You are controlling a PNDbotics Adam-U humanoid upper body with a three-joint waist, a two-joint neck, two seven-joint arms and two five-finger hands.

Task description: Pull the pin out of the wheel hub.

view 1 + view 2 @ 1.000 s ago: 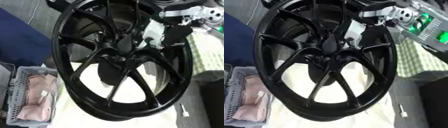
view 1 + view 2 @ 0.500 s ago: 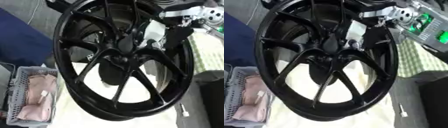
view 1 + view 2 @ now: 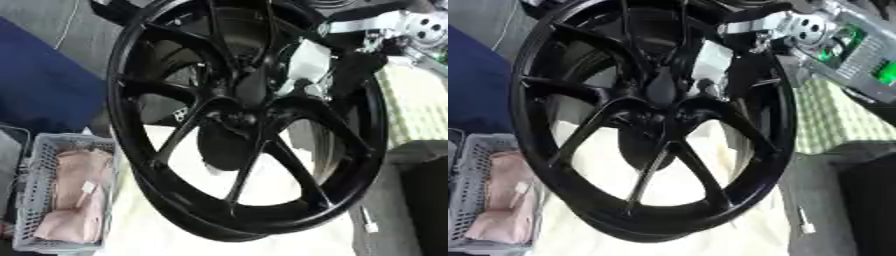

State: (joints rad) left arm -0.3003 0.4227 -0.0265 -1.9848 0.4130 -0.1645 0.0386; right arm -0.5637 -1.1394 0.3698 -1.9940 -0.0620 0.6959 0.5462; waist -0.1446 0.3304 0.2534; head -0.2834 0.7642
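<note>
White cloth covers the worktop under the black wheel [image 3: 245, 125], whose hub [image 3: 234, 120] sits just below the right hand [image 3: 346, 75]; I cannot tell its fingers, so it might miss the pin.

Two head-mounted stereo views look steeply down, close on a black wheel [image 3: 245, 120] filling both frames. Both share the grey basket [image 3: 35, 200] at near left and the pale surface [image 3: 702, 235] below.
</note>
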